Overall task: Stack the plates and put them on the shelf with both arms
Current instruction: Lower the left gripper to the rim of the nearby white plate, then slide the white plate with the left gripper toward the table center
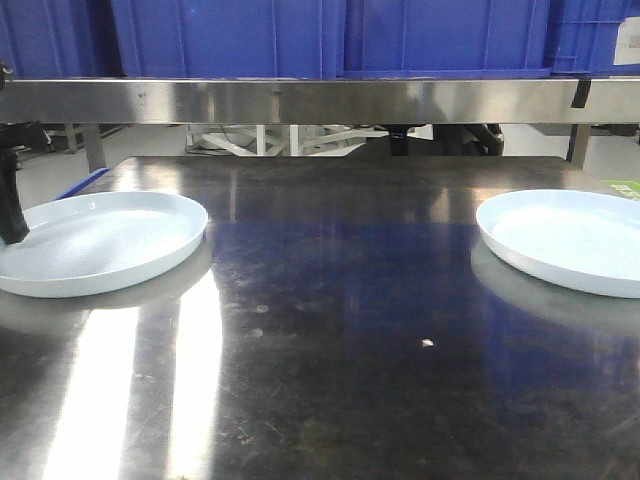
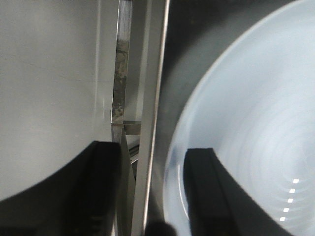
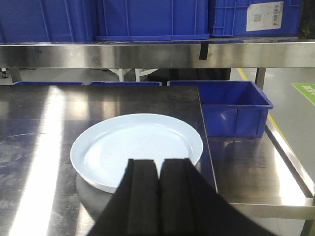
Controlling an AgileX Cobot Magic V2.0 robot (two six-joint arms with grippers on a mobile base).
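plates, both pale blue and round, lie flat and hollow side up on a steel table (image 1: 340, 330), with no long axis to point anywhere. left plate (image 1: 100, 245) and right plate (image 1: 570, 240) sit well apart. left gripper (image 2: 152, 196) gapes wide astride the left plate's outer rim, gripping nothing. right gripper (image 3: 158, 196), fingers pressed together and empty, hangs near the right plate's edge. shelf (image 1: 300, 100) above holds blue crates (image 1: 300, 35).

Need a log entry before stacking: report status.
Left gripper open, straddling left plate rim. Right gripper shut, near right plate. Both unstacked, apart. Only a crumb between.
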